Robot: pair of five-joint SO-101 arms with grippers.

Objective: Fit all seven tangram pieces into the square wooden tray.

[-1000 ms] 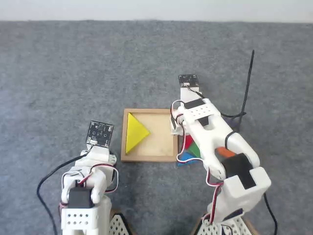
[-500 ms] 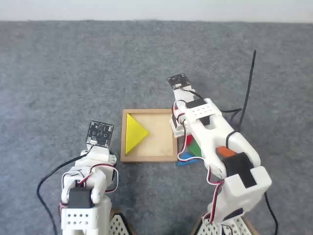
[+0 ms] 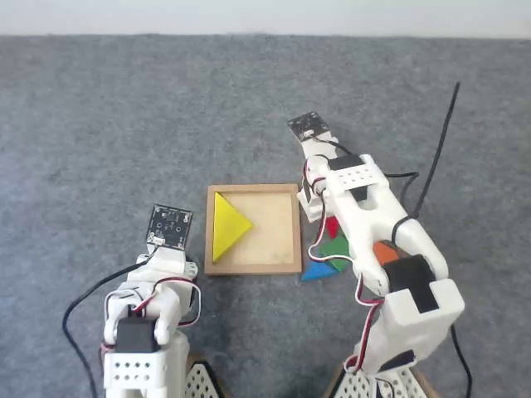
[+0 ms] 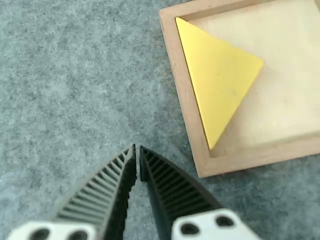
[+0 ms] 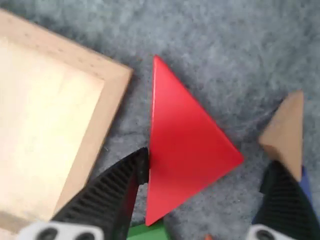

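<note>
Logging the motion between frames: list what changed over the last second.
The right gripper swung rightward, off the wooden tray's edge, and now sits open astride the red triangle on the carpet. The left gripper, the tray and the yellow triangle inside it stayed put.

High view: fixed overhead, looks down on the grey surface (image 3: pixel 124 108), both arms at its near edge. Left wrist view: close, looks down past its own fingers (image 4: pixel 117 180) at a tray (image 4: pixel 260 154) corner. Right wrist view: closer still, on the tray's (image 5: pixel 112 95) opposite rim. All three views share the tray (image 3: pixel 253 265).
</note>
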